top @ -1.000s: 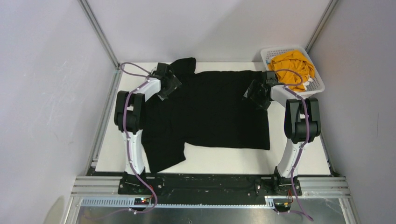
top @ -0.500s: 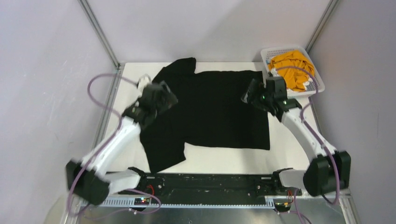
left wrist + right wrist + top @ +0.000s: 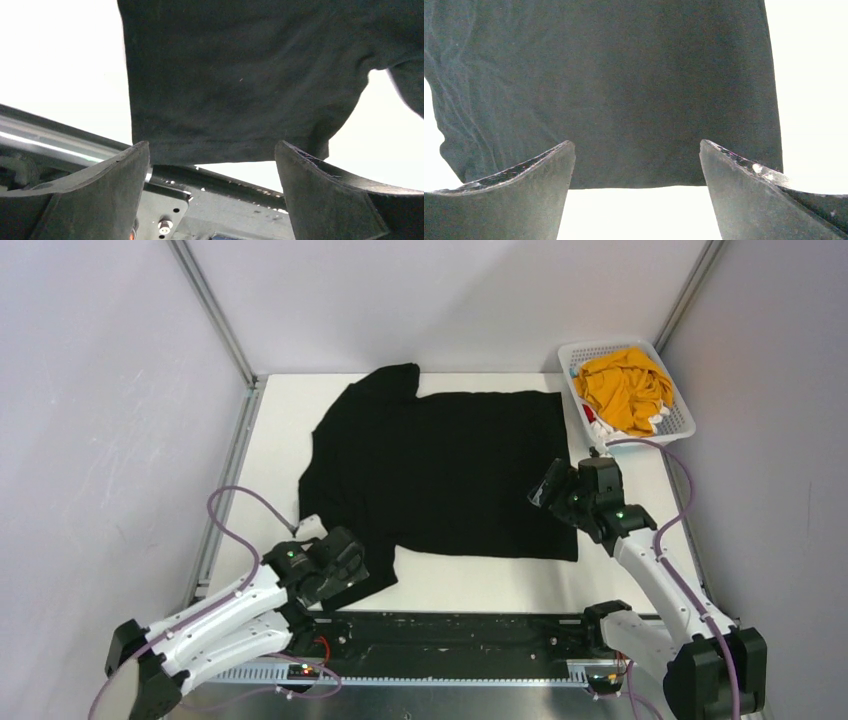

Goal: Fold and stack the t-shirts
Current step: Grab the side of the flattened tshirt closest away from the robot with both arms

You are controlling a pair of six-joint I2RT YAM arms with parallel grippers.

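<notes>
Black t-shirt (image 3: 440, 465) lies ahead of left tool (image 3: 350, 560) and right tool (image 3: 547, 489).

Pale lilac-grey walls (image 3: 440, 300) close in the white table (image 3: 272, 440) on 3 sides. 2 slanted aluminium posts (image 3: 213, 312) mark its back corners; a metal rail (image 3: 450, 672) runs along the near edge. The light is even.
</notes>
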